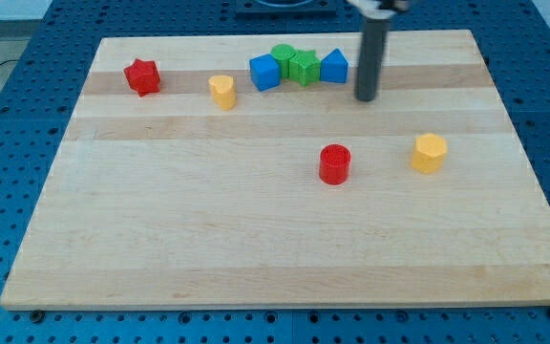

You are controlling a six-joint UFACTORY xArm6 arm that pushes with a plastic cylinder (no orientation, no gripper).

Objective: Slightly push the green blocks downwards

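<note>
Two green blocks sit near the view's top centre: a green round block [282, 53] behind and a green star-like block [304, 67] in front. A blue cube [264, 72] touches them on the left and a blue triangular block [333, 66] on the right. My tip [365, 97] is moving low over the board just right of and slightly below the blue triangular block, apart from the green blocks.
A red star block [142, 76] lies at the top left. A yellow heart-like block [222, 91] is left of the blue cube. A red cylinder [334, 163] and a yellow hexagonal block [429, 152] lie mid-board on the right. The wooden board [160, 239] sits on a blue perforated table.
</note>
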